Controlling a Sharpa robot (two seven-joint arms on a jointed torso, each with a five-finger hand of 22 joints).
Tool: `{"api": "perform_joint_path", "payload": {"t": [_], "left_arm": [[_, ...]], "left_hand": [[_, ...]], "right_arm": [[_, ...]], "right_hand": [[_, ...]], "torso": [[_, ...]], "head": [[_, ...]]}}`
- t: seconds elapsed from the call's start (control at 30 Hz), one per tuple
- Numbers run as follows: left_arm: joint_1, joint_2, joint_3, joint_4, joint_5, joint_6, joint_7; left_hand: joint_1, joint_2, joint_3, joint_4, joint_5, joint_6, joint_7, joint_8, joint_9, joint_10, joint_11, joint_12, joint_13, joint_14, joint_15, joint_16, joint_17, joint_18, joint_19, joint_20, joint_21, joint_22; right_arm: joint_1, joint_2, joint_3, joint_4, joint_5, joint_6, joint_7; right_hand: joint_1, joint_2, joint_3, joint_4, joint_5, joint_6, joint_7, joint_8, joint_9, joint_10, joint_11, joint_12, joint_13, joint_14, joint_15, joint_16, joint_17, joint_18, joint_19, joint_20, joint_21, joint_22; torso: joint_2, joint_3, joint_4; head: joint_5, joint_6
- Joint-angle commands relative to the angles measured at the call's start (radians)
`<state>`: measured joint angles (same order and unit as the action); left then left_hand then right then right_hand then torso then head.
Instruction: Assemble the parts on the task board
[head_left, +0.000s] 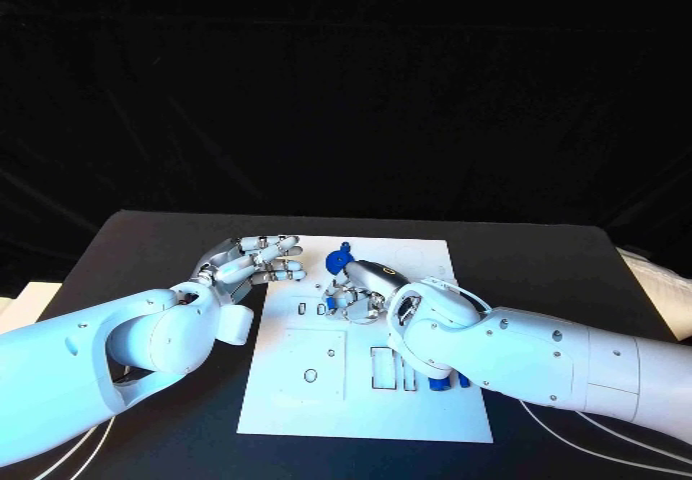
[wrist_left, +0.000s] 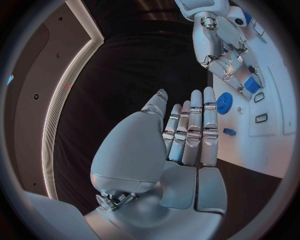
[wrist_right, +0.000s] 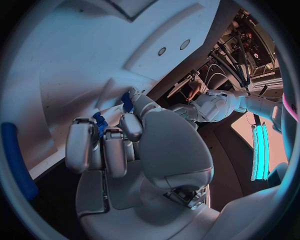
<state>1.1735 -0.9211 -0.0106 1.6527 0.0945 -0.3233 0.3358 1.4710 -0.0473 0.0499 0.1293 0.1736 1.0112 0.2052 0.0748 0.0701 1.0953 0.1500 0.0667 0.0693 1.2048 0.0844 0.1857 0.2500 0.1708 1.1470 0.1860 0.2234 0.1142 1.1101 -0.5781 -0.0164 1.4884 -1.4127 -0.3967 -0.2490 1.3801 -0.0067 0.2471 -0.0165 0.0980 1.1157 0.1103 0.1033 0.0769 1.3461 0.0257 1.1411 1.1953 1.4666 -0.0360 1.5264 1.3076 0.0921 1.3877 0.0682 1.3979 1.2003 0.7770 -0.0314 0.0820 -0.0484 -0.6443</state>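
The white task board (head_left: 361, 405) lies in the middle of the black table. My right hand (head_left: 364, 292) hovers low over the board's far half, its fingers curled around a small blue part (wrist_right: 99, 120) that is mostly hidden between them. A round blue gear-like part (head_left: 339, 262) lies on the board just beyond that hand, also visible as the gear-like part (wrist_left: 224, 103). My left hand (head_left: 260, 262) is held open with straight, spread fingers at the board's far left corner and touches nothing. A small blue piece (wrist_left: 229, 131) lies near its fingertips.
Empty recesses (head_left: 382, 366) and a round hole (head_left: 310, 375) mark the board's near half. Blue parts (head_left: 437, 382) lie beside my right forearm at the board's right side; a long blue rod (wrist_right: 15, 160) lies on the board.
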Motion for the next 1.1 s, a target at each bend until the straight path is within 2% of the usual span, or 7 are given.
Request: {"api": "perform_joint_path", "payload": {"t": [0.03, 0.37, 0.53, 1.1], "left_arm": [[0.001, 0.000, 0.001, 0.004, -0.002, 0.019, 0.005], [0.001, 0.000, 0.001, 0.006, -0.002, 0.019, 0.003], [0.001, 0.000, 0.001, 0.006, -0.002, 0.020, 0.001], [0.001, 0.001, 0.001, 0.003, -0.002, 0.022, -0.002]], "left_hand": [[-0.002, 0.009, 0.000, -0.004, -0.002, -0.007, 0.000, -0.003, 0.000, -0.009, -0.001, -0.002, -0.001, -0.005, 0.002, -0.006, 0.001, 0.008, 0.004, 0.000, -0.005, 0.000], [-0.003, 0.009, 0.000, -0.004, -0.003, -0.008, 0.001, -0.003, 0.000, -0.009, -0.001, -0.002, -0.001, -0.005, 0.003, -0.006, 0.002, 0.008, 0.004, 0.001, -0.005, 0.000], [-0.004, 0.009, 0.000, -0.004, -0.003, -0.008, 0.001, -0.003, 0.000, -0.009, -0.001, -0.002, -0.001, -0.005, 0.003, -0.006, 0.002, 0.008, 0.004, 0.001, -0.005, 0.000], [-0.004, 0.009, 0.000, -0.005, -0.003, -0.008, 0.001, -0.003, 0.000, -0.009, -0.001, -0.002, -0.001, -0.005, 0.003, -0.006, 0.003, 0.008, 0.004, 0.001, -0.005, 0.000]], "right_arm": [[-0.006, -0.003, -0.005, -0.006, -0.037, 0.064, -0.045], [-0.006, -0.007, -0.005, -0.005, -0.053, 0.107, -0.052], [-0.006, -0.008, -0.005, -0.003, -0.068, 0.125, -0.050], [-0.006, -0.011, -0.005, 0.002, -0.100, 0.086, -0.053]], "right_hand": [[-0.012, -0.004, 0.002, -0.003, 0.006, 0.002, 0.002, -0.001, -0.001, -0.017, 0.001, -0.026, -0.020, 0.085, -0.007, -0.001, 0.179, -0.017, 0.002, -0.004, 0.000, -0.001], [-0.022, -0.015, -0.001, -0.004, 0.006, -0.003, 0.004, -0.005, -0.002, -0.024, 0.002, -0.043, -0.033, 0.085, -0.006, -0.003, 0.177, -0.016, 0.001, -0.004, -0.001, -0.004], [-0.041, -0.037, -0.014, -0.002, 0.022, -0.009, 0.007, -0.010, -0.004, -0.028, 0.005, -0.055, -0.043, 0.084, -0.004, -0.004, 0.175, -0.016, -0.001, -0.002, -0.003, -0.007], [-0.069, -0.070, -0.042, 0.003, 0.043, -0.042, 0.018, -0.029, -0.009, -0.067, 0.014, -0.130, -0.105, 0.078, 0.004, -0.019, 0.151, -0.009, -0.019, 0.005, -0.024, -0.042]], "torso": [[0.000, 0.0001, -0.0010], [0.000, -0.0001, 0.0001], [0.000, 0.0003, 0.0002], [0.000, 0.0000, -0.0002]], "head": [[0.001, -0.002], [0.000, -0.005], [-0.001, -0.007], [0.001, -0.010]]}}
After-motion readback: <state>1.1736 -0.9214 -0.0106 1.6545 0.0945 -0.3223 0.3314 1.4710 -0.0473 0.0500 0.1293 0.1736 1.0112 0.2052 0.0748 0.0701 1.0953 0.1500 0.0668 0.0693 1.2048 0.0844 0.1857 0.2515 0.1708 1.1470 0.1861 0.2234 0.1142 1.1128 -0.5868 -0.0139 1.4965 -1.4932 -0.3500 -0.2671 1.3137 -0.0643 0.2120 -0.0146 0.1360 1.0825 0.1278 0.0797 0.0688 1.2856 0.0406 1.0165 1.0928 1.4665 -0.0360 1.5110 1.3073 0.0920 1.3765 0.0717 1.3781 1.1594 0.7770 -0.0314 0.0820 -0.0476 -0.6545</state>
